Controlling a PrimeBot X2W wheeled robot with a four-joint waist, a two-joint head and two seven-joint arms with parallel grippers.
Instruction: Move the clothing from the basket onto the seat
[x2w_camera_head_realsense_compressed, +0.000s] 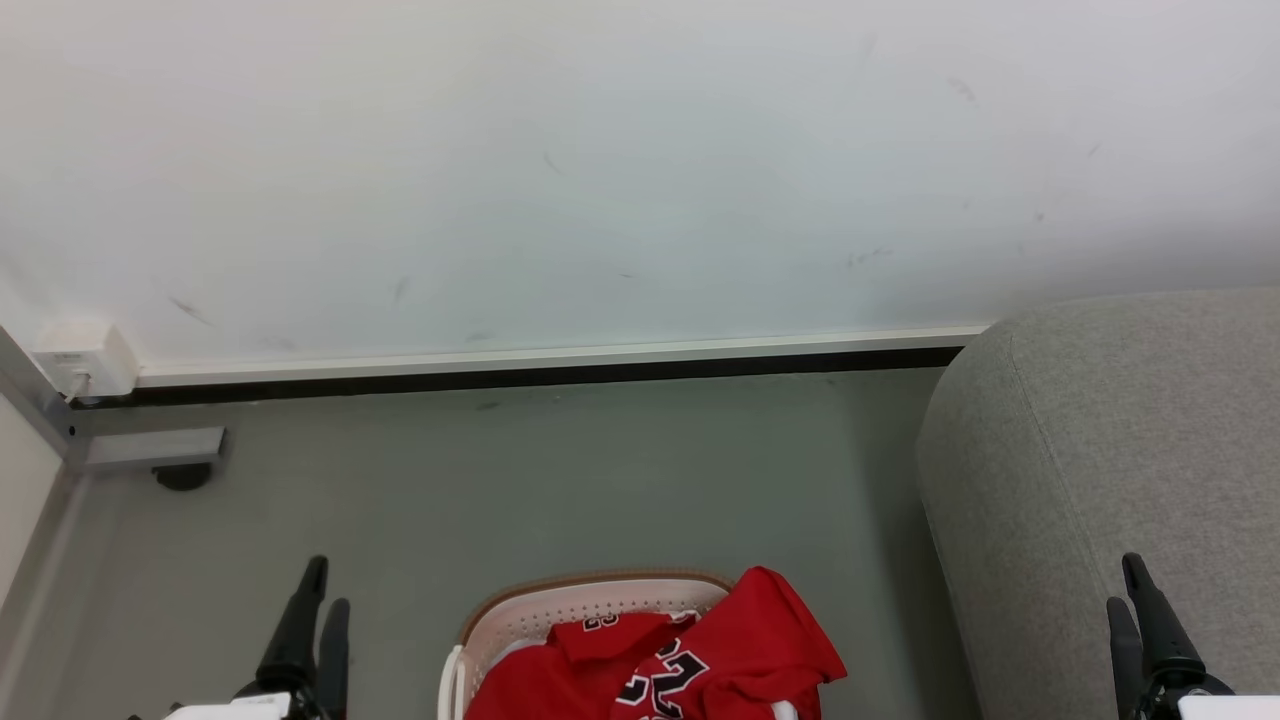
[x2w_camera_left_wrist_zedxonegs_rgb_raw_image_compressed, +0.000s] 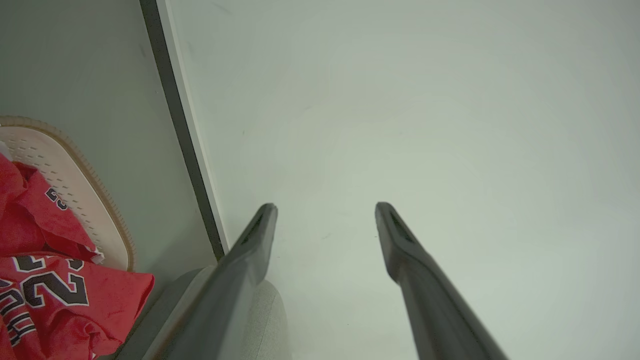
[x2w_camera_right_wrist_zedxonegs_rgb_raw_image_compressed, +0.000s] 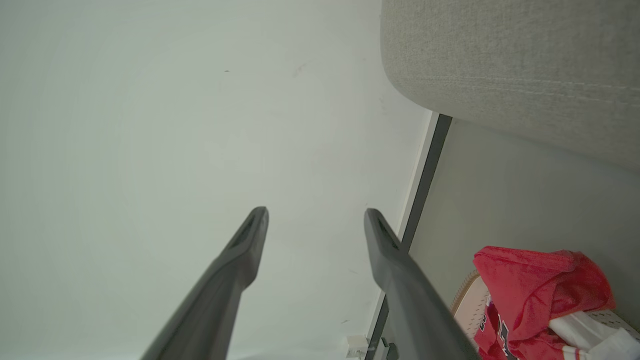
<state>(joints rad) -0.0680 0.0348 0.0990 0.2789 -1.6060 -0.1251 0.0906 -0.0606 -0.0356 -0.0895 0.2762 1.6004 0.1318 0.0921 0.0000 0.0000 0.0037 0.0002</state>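
A white wall (x2w_camera_head_realsense_compressed: 600, 150) stands at the back, and a grey floor (x2w_camera_head_realsense_compressed: 560, 470) runs up to it. The basket (x2w_camera_head_realsense_compressed: 540, 610) sits on the floor at the bottom middle of the head view. It is cream with little holes and a brown rim. The clothing (x2w_camera_head_realsense_compressed: 740, 640) is red and lies piled inside the basket (you can see black and white numbers on it). One red part hangs over the basket's rim on the side nearer the seat (x2w_camera_head_realsense_compressed: 1120, 440). The seat is big, grey and soft, off to the right, with a strip of bare floor between it and the basket.

The left hand (x2w_camera_head_realsense_compressed: 330, 583) is at the lower left, beside the basket and not touching it. In its wrist view its two dark fingers are spread apart and hold nothing. The right hand (x2w_camera_head_realsense_compressed: 1122, 580) is at the lower right, in front of the seat. Its fingers are spread apart too, with nothing between them.
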